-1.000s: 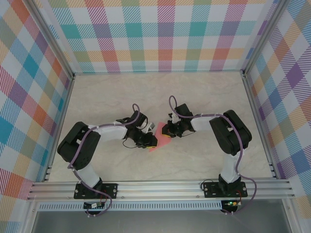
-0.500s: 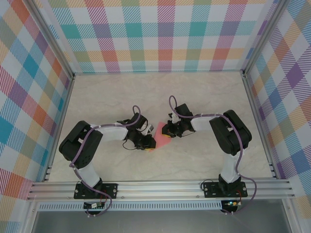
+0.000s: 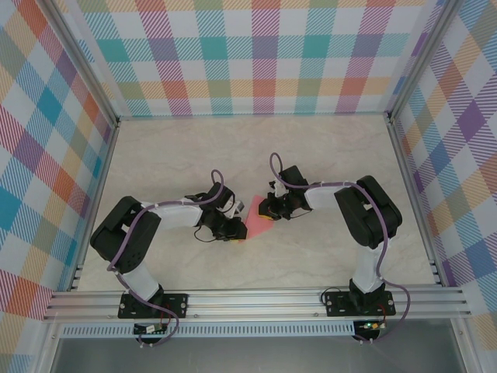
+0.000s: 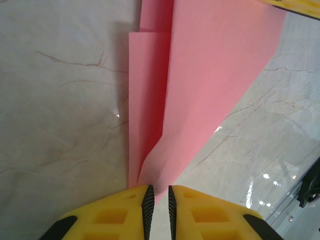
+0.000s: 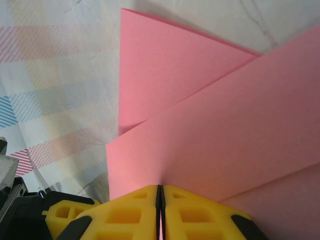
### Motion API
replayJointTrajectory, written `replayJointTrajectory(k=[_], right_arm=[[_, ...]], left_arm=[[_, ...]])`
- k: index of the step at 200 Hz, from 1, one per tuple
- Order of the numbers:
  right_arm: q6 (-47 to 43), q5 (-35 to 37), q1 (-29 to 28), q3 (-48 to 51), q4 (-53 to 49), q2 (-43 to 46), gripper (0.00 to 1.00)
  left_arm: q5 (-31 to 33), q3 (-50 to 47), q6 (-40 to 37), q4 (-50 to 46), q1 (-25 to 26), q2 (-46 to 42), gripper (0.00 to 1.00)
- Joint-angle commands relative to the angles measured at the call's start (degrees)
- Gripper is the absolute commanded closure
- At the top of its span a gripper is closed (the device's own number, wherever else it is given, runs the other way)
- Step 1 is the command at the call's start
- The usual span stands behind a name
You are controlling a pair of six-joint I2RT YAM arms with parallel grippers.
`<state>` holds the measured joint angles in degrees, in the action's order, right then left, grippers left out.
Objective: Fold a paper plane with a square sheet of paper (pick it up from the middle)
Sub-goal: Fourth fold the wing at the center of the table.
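Note:
The square sheet of paper (image 3: 255,226) is salmon-pink and folded into a narrow creased wedge, and it lies mid-table between the two arms. My right gripper (image 3: 263,210) is shut on its upper right edge; in the right wrist view the jaws (image 5: 160,191) pinch the pink layers (image 5: 225,120) with no gap. My left gripper (image 3: 234,230) is at the sheet's lower left tip. In the left wrist view its jaws (image 4: 159,194) stand a narrow gap apart. A raised flap of the paper (image 4: 210,75) tapers down between the fingertips.
The marble-patterned tabletop (image 3: 155,155) is enclosed by checked walls and aluminium rails (image 3: 256,299) along the near edge. Both arms fold inward and meet near the middle, with purple cables looping over them. Bare table lies behind and to both sides.
The left gripper has slid slightly left and toward the near edge, and the paper's lower tip now sits shorter beside it. The right gripper has kept its grip and not moved.

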<state>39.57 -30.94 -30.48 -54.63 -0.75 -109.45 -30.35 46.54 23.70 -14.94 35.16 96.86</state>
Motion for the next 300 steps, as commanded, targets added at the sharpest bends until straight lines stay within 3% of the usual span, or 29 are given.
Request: replayJointTrajectory(k=[1,158,214,239,255,300], right_arm=[[-1.95,8.52,-0.14,2.16,-6.09,-5.47,0.88],[-1.95,8.70,-0.16,2.14,-6.77,-4.99,0.88],[-1.74,8.53,-0.19,2.01,-6.66,-5.07,0.88],[-1.64,8.66,-0.17,1.78,-6.86,-5.07,0.88],[-1.53,8.62,-0.21,1.64,-6.93,-5.09,0.88],[-1.77,8.97,-0.20,1.68,-7.58,-5.14,0.87]], left_arm=[[4.35,-2.54,-1.48,-11.69,-0.11,0.70,0.80],[6.31,-2.16,-0.61,-15.47,0.35,-2.01,0.80],[6.00,-1.74,1.49,-12.26,0.43,-9.55,0.79],[4.46,-1.12,3.74,-7.84,0.44,-9.77,0.79],[0.13,-1.03,5.30,-2.42,0.39,-8.87,0.79],[-5.53,1.61,5.00,2.74,0.77,-2.28,0.79]])
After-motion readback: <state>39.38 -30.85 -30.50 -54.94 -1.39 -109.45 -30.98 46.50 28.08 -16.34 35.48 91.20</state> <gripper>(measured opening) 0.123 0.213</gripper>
